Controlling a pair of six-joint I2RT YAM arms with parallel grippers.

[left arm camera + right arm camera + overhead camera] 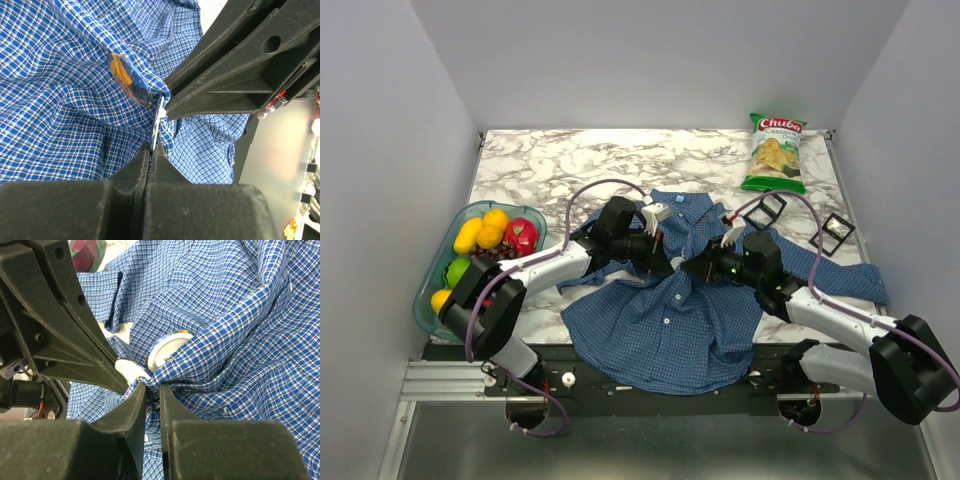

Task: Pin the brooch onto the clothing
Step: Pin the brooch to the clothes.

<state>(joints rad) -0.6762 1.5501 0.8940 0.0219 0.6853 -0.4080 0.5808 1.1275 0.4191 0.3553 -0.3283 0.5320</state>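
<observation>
The clothing (670, 320), a blue checked shirt, lies spread across the near middle of the table. My two grippers meet over its chest. The left gripper (663, 258) (151, 146) is shut on a thin white part of the brooch. The brooch's orange and blue face (131, 80) rests against the cloth just beyond the fingertips. In the right wrist view the brooch's round white back (167, 351) peeks out from under a fold. The right gripper (698, 266) (152, 388) is shut on that bunched fold of the clothing (240, 340), right beside the left gripper's finger (75, 340).
A green chips bag (775, 152) lies at the back right. Two small black frames (767, 210) (835, 232) sit right of the collar. A clear bowl (428, 292) of fruit stands at the left edge. The marble tabletop (570, 160) shows behind the shirt.
</observation>
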